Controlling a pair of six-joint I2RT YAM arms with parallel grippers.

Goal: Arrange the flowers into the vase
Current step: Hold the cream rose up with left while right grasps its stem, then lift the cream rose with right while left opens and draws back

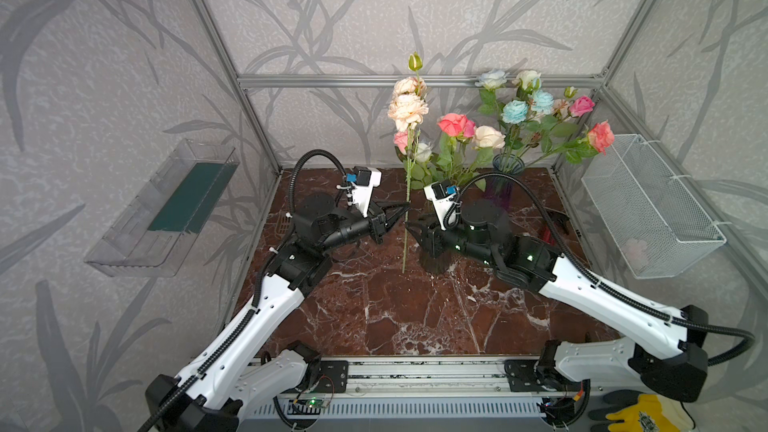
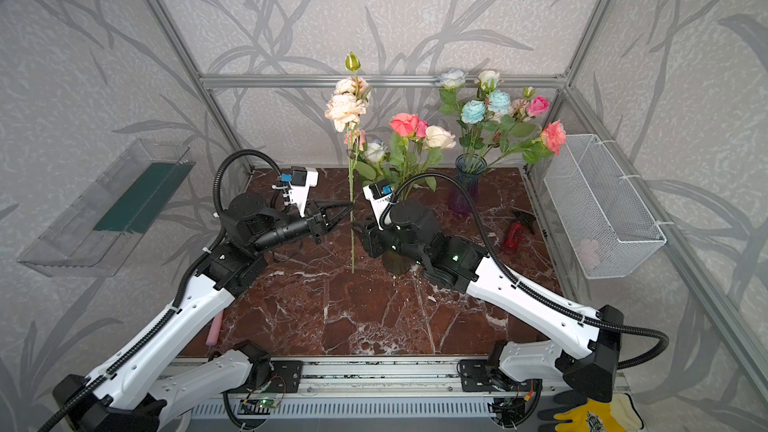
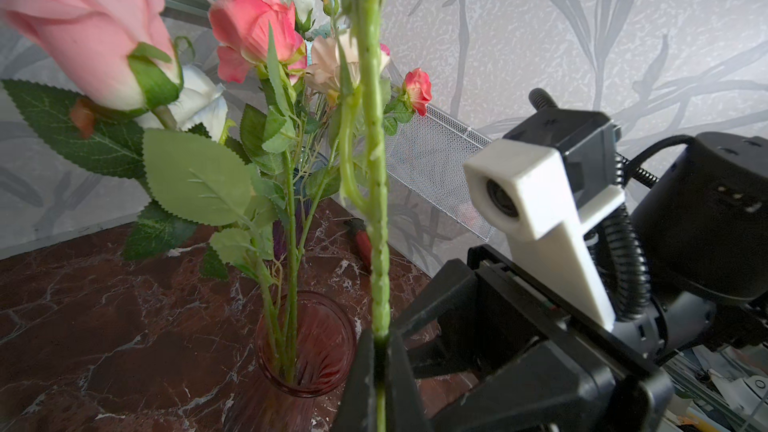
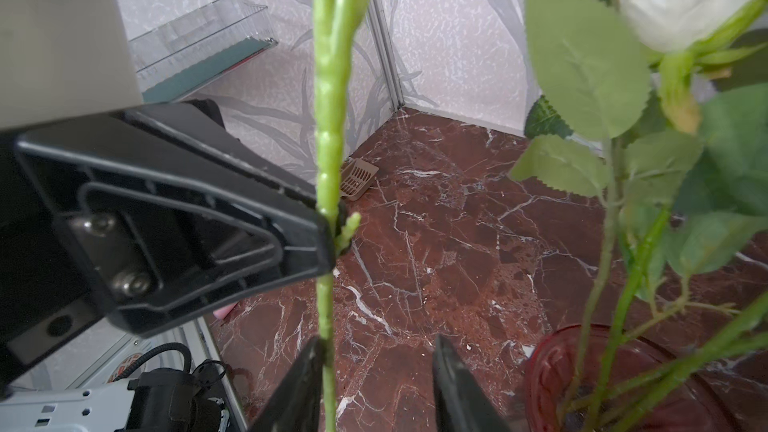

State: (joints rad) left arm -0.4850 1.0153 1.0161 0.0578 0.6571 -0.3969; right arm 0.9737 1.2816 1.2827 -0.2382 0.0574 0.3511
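Left gripper [image 3: 380,351] is clenching the upright peach flower stem [image 1: 405,243] above the bench [image 1: 374,317] beside the pink vase [image 3: 332,363], while the right wrist view is showing right gripper [image 4: 378,367] parted around it.

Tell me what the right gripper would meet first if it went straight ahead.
Probably the green stem held by the left gripper: it stands just inside the open jaws of the right gripper, close to one side.
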